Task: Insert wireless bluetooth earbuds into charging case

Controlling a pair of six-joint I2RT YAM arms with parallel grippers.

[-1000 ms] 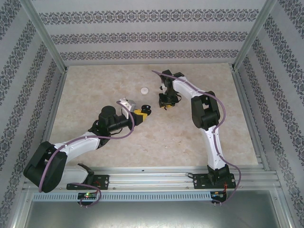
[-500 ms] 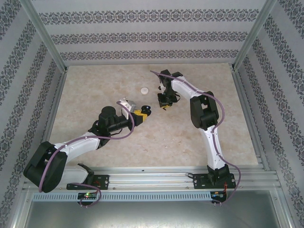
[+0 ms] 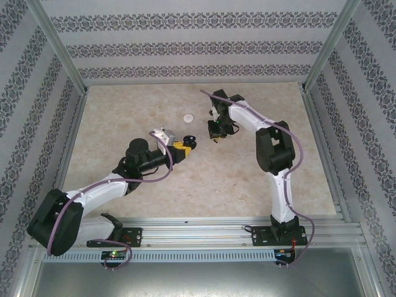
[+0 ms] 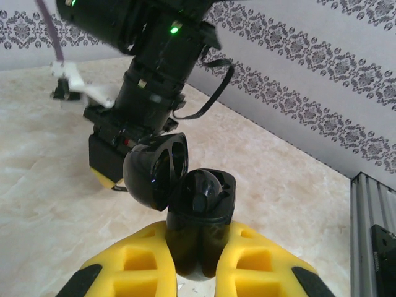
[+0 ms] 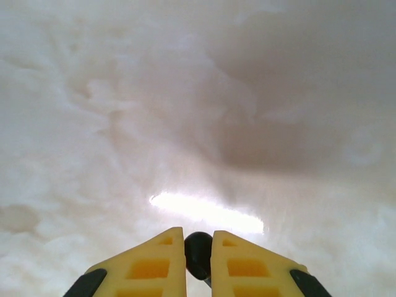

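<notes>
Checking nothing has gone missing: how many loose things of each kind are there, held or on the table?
black charging case, lid open, in the left tool: 1
black earbud, in the right tool: 1
white round puck on the table: 1
Total: 3

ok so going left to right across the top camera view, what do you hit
left arm → left hand, shut on the open black charging case → right hand, pinching a black earbud → right arm. the white puck lies straight beyond the left hand, so it has no clear slot
</notes>
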